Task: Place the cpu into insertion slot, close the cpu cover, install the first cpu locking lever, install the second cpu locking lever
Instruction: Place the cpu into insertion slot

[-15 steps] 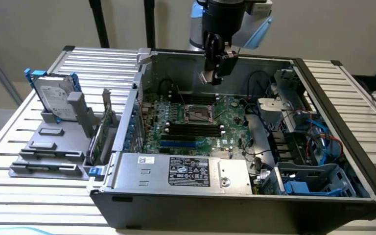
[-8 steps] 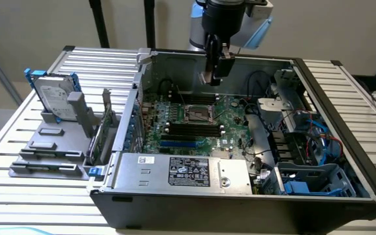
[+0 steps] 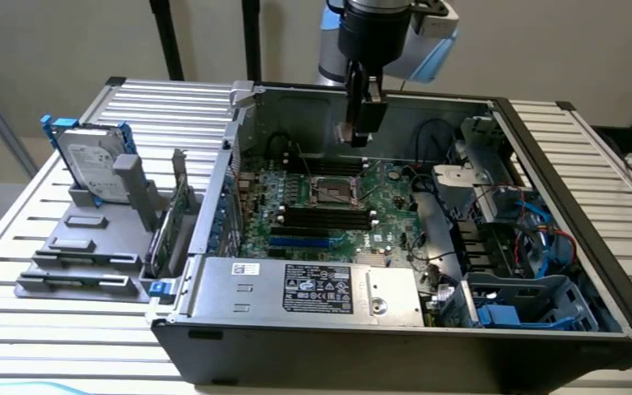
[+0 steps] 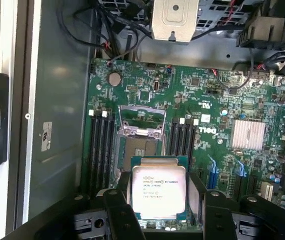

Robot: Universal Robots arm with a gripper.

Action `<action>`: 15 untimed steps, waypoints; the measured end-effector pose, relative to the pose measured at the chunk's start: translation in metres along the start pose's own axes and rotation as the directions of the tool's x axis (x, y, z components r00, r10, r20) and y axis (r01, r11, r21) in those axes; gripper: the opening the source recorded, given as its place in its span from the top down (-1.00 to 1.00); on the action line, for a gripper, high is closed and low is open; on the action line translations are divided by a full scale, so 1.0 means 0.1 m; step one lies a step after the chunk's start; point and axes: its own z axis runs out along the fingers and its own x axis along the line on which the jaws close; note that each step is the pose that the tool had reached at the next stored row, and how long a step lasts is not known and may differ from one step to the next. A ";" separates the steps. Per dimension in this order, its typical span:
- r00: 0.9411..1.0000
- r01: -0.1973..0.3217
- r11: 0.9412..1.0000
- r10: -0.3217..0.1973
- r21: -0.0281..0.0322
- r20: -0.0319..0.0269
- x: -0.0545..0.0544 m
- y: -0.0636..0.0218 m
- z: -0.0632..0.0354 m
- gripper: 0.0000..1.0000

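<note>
**Fingers (image 4: 122, 215) clamped on the cpu (image 4: 158, 187) above the open slot (image 4: 141, 147)**

Exterior view: An open computer case (image 3: 404, 354) lies on the slatted desk (image 3: 579, 140), covering it from the middle nearly to the edge at the exterior view's right. The arm (image 3: 374, 33) reaches in over the case's far wall. The fingers (image 3: 355, 123) hang in the air inside the case, clear of its walls and well above the green board (image 3: 388, 214). The slot (image 3: 336, 191) sits near the board's middle, below the hanging fingers, with black memory slots (image 3: 322, 218) beside it. A grey power box (image 3: 305, 288) lies along the case's near edge. Cables and blue brackets (image 3: 519, 304) crowd the case's near corner at the exterior view's right. Outside the case, toward the desk's edge at the exterior view's left, a hard drive (image 3: 88, 164) stands on a grey rack (image 3: 80, 247).

Wrist view: The dark fingers grasp the cpu by two opposite edges. It is level, its printed face is toward the camera, and it is lifted off the board. It hides part of the slot, and the rest lies bare beyond it. The cover (image 4: 141, 131) stands raised off the slot, its silvery frame on the side away from the cpu. The long memory slots run close along two sides of the slot's rim. The space straight over the slot is open, and the loose cables (image 4: 117, 30) keep to the board's far edge.
</note>
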 end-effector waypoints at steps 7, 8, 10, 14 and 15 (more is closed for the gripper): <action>0.999 -0.037 0.999 0.037 -0.002 0.001 0.03 -0.081 0.066 -0.08; 0.999 -0.040 0.999 0.040 -0.002 0.001 0.04 -0.096 0.079 -0.08; 0.999 -0.045 0.999 0.045 -0.002 0.001 0.06 -0.106 0.111 -0.08; 0.999 -0.049 0.999 0.049 -0.003 0.001 0.11 -0.106 0.184 -0.08; 0.999 -0.049 0.999 0.049 -0.003 0.001 0.12 -0.105 0.202 -0.08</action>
